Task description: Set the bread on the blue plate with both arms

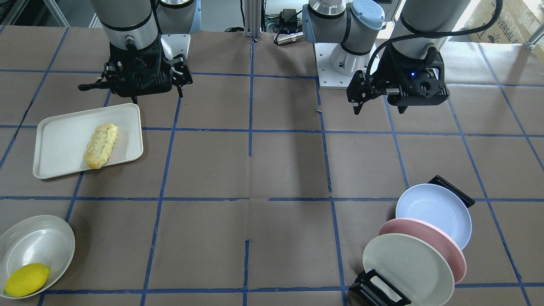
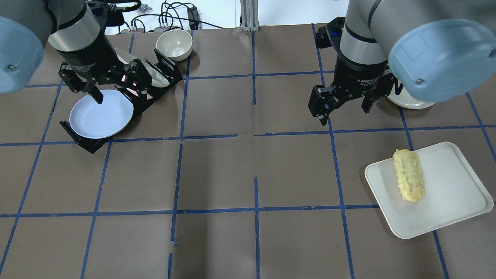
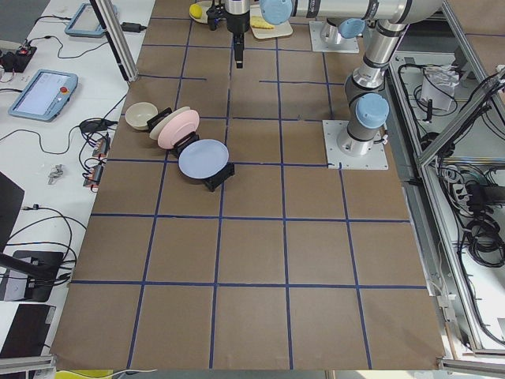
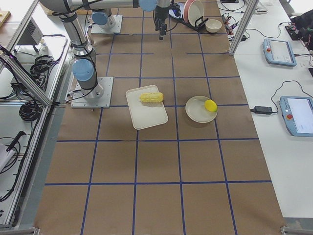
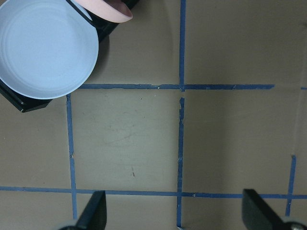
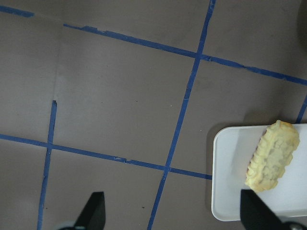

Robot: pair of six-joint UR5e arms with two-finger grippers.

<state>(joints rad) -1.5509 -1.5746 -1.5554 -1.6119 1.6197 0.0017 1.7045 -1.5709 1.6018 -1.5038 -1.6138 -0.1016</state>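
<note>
Likely soft, light, crushable: bread [image 2: 409, 175] on tray [image 2: 445, 217]; pinch gently across middle. Stiff blue plate [image 2: 101, 113] racked left; take rim. Spread wide, empty: left fingers [image 5: 93, 211], right fingers [image 6: 93, 211].

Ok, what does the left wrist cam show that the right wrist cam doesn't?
Only the left wrist view: the blue plate, held in a black rack, with the edge of a pink plate next to it. Only the right wrist view: the bread lying on a white tray at the frame's right. Both: the brown table with blue tape lines, and each camera's own gripper, the left gripper and the right gripper, open with nothing between the fingers.
</note>
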